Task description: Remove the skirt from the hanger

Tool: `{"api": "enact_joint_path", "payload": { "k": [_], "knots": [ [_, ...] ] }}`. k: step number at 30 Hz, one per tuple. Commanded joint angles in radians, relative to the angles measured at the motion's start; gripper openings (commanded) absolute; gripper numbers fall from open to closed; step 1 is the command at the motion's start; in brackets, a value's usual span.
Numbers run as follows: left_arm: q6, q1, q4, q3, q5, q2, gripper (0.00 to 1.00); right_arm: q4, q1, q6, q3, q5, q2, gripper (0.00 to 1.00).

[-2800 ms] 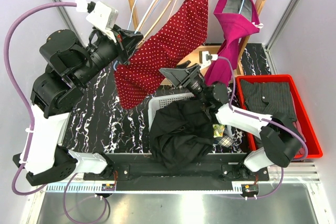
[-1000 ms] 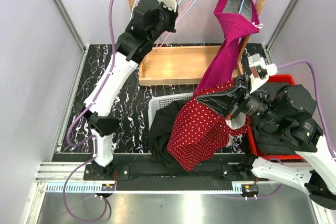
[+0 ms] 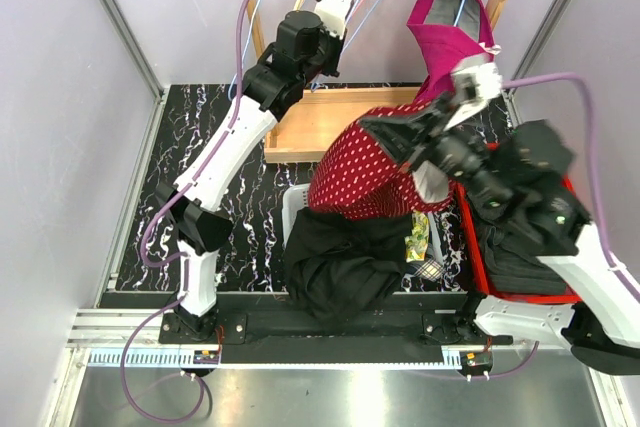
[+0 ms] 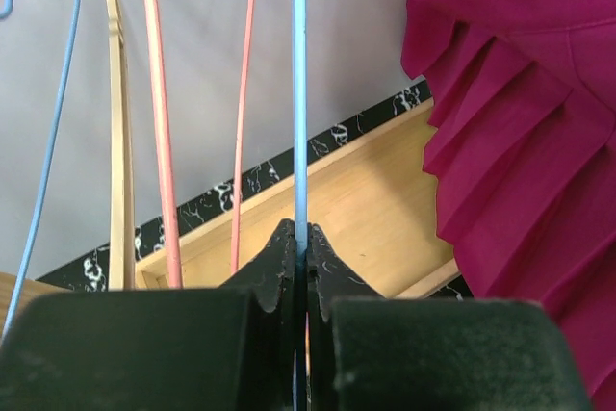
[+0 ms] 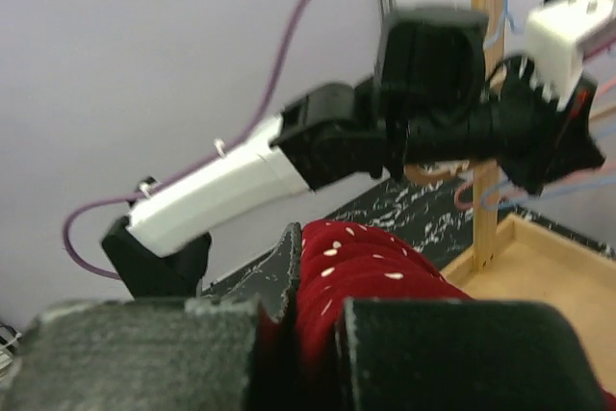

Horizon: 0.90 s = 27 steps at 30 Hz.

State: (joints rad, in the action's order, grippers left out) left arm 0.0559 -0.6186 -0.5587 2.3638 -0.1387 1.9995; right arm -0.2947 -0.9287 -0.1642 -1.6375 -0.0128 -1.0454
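Edges: pale walls shut in the bench [image 3: 180,147] to the left and right of the rack [image 3: 245,7], and another wall stands close behind the rack.
Open room: bare bench left of the rack's foot, under the left arm.
Left gripper [image 4: 298,238]: raised among the wires hung on the rack, clenched on the wire of the blue hanger [image 4: 299,93].
Other hangers: a wooden one [image 4: 117,141] and pink ones [image 4: 154,93], left of the blue hanger on the rack.
Tray [image 3: 330,122]: wooden, at the rack's foot.
Basket [image 3: 295,207]: white, in front of the rack, heaped with black clothes [image 3: 345,257].
Magenta garment [image 3: 450,37]: hangs at the rack's right end, just behind the right arm.
Bin [image 3: 520,295]: red, right of the basket and in front of the rack's right post, mostly hidden by the right arm.
Skirt [image 3: 365,172]: red with white dots, clear of the rack's hangers, held in the air in front of the rack's right half, over the basket.
Right gripper [image 5: 313,286]: grasping the skirt's bunched top edge; the cloth drapes down and to the left from it.
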Motion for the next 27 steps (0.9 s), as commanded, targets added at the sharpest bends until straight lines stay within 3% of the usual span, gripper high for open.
{"api": "enact_joint_path", "payload": {
  "k": [1, 6, 8, 9, 10, 11, 12, 20, 24, 27],
  "knots": [
    [-0.024, 0.010, -0.015, -0.026, -0.052, -0.062, 0.00, 0.037, -0.004, -0.064, 0.143, 0.057, 0.044, 0.00],
    [-0.030, 0.010, -0.017, -0.028, -0.049, -0.080, 0.00, 0.034, -0.004, -0.115, 0.278, 0.062, 0.076, 0.00],
    [-0.036, 0.008, -0.021, -0.028, -0.042, -0.094, 0.11, 0.029, -0.004, -0.136, 0.340, 0.066, 0.081, 0.00],
    [-0.034, 0.008, -0.021, -0.028, -0.030, -0.114, 0.49, 0.029, -0.002, -0.143, 0.363, 0.068, 0.082, 0.00],
    [-0.037, 0.008, -0.023, -0.029, -0.029, -0.126, 0.67, 0.029, -0.002, -0.164, 0.408, 0.068, 0.084, 0.00],
    [-0.044, 0.008, -0.023, -0.032, -0.027, -0.139, 0.77, 0.029, -0.002, -0.175, 0.432, 0.068, 0.085, 0.00],
    [-0.047, 0.007, -0.023, -0.043, -0.019, -0.154, 0.99, 0.026, -0.002, -0.187, 0.453, 0.070, 0.085, 0.00],
    [-0.053, -0.013, -0.021, -0.190, 0.047, -0.358, 0.99, 0.057, 0.043, -0.405, 0.728, 0.016, 0.071, 0.00],
    [-0.053, -0.033, -0.049, -0.271, 0.091, -0.447, 0.99, 0.136, 0.142, -0.596, 0.881, -0.152, 0.015, 0.00],
    [-0.024, -0.053, -0.073, -0.308, 0.094, -0.484, 0.99, 0.201, 0.148, -0.685, 0.965, -0.235, -0.082, 0.00]
  ]
}}
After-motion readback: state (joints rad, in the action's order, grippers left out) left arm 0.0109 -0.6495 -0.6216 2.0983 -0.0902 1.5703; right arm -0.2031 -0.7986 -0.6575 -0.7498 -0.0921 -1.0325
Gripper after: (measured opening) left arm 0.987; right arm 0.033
